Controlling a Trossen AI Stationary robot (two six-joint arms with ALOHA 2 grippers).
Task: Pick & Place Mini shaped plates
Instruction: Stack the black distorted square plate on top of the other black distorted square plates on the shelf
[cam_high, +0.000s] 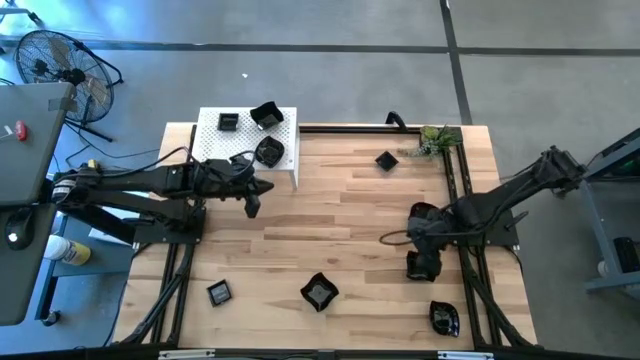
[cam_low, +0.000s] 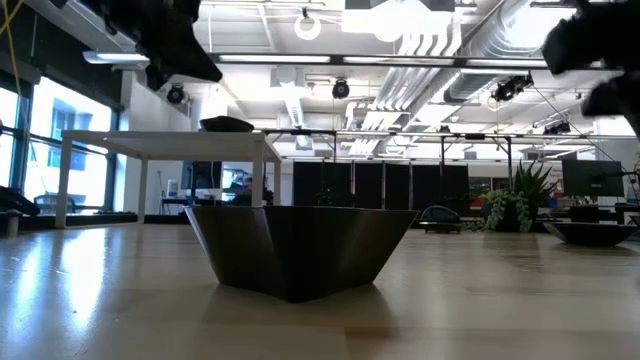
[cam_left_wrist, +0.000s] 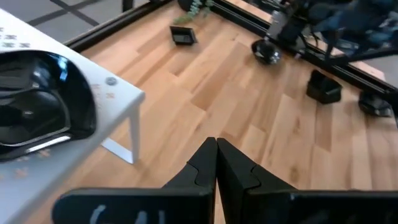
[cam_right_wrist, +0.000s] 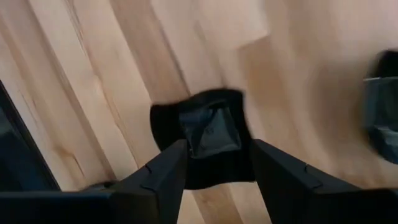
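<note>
Several glossy black mini shaped plates are in view. Three sit on the white perforated stand (cam_high: 247, 140). Others lie on the table: a square one (cam_high: 386, 160) by the plant, a square one (cam_high: 219, 292) and an angular one (cam_high: 319, 292) near the front edge, and one (cam_high: 444, 318) at the front right. My right gripper (cam_high: 420, 265) points down, open, at the table's right. In its wrist view an angular plate (cam_right_wrist: 208, 134) lies on the wood just beyond the gripper's (cam_right_wrist: 214, 152) spread fingertips. My left gripper (cam_high: 252, 207) is shut on nothing, just in front of the stand.
A green plant sprig (cam_high: 437, 138) lies at the far right corner. Black frame rails (cam_high: 455, 180) run along the table's right and far edges. The stand's leg (cam_left_wrist: 132, 140) stands close beside my left gripper (cam_left_wrist: 216, 144). Bare wood fills the table's middle.
</note>
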